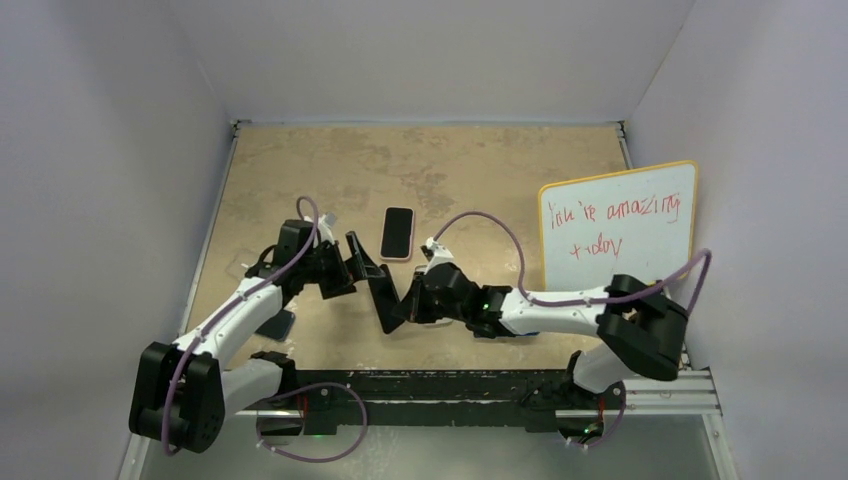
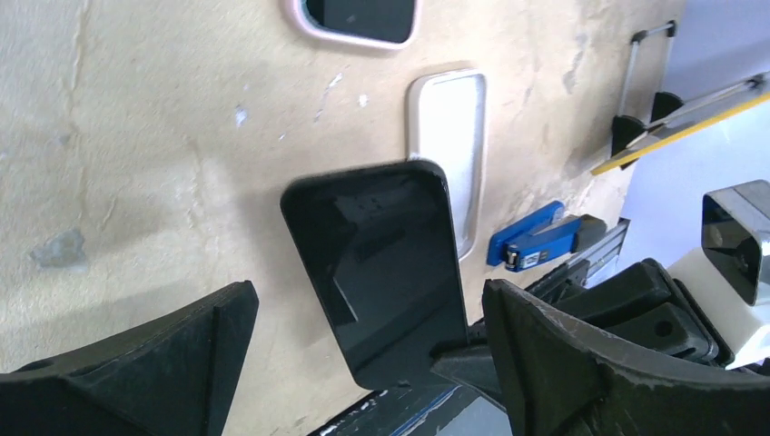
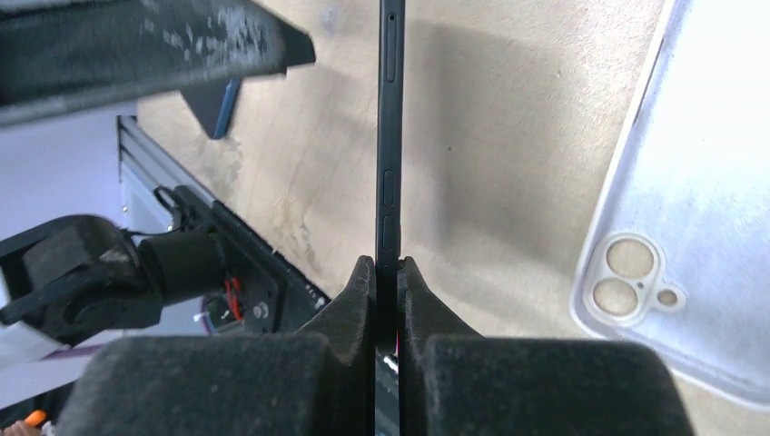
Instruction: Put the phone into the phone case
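My left hand [image 2: 368, 304] stands wide open, the phone [image 2: 381, 245] beyond the tips of its two fingers and neither touching it. The phone is up on edge above the tabletop [image 1: 300, 170], pinched at its lower end by my right hand [image 3: 389, 272]. The white phone case [image 3: 699, 182] lies flat on the tabletop close by. A whiteboard [image 1: 620, 225] stands far right.

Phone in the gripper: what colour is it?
The phone is black; best in left wrist view.
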You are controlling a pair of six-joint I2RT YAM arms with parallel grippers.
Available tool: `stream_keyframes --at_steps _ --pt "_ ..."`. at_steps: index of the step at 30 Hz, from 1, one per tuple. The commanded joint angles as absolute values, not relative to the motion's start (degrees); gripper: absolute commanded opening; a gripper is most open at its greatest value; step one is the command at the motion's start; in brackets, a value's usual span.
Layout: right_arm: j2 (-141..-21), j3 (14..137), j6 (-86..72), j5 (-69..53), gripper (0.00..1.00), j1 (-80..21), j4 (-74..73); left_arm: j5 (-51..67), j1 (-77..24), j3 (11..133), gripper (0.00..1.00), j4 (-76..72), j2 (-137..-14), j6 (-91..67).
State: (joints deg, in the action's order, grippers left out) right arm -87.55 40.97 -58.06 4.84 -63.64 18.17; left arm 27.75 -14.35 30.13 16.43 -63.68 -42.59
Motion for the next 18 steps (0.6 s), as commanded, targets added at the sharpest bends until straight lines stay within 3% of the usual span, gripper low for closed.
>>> stream_keyframes --at_steps 1,10,18 --pt "-78.2 40.1 -55.6 7.2 0.0 -63.1 16.5 29.7 -14.5 34.8 0.99 17.4 -62.3 -39.6" --pt "-64.8 36.2 -55.3 12.7 0.0 -59.6 1.7 34.4 -14.6 33.1 0.89 12.5 -63.1 -37.8" --pt "-61.9 31.1 -57.6 7.7 0.0 -54.6 1.8 34.9 -16.6 30.6 0.8 6.0 -65.0 -41.3"
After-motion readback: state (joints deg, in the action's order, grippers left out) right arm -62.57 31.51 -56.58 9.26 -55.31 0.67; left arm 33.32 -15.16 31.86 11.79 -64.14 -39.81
